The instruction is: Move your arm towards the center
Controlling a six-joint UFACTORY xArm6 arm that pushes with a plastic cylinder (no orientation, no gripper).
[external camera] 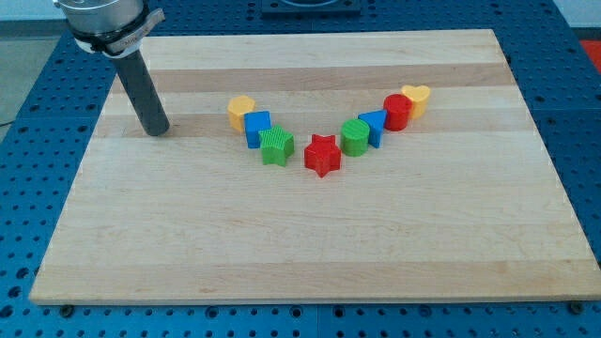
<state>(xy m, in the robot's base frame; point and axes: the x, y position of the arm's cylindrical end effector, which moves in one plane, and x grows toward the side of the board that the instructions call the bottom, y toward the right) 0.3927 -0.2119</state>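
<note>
My tip [156,130] rests on the wooden board [300,244] near its upper left, well to the left of all the blocks. The blocks form a V across the middle. From the left: a yellow block [240,110], a blue cube [258,128], a green ribbed block [277,146], a red star [322,155] at the bottom of the V, a green cylinder [355,137], a blue block [373,126], a red cylinder [397,112] and a yellow heart [416,99]. The yellow block at the left end is the nearest to my tip.
The board lies on a blue perforated table [28,141]. The arm's grey wrist [105,21] hangs over the board's upper left corner.
</note>
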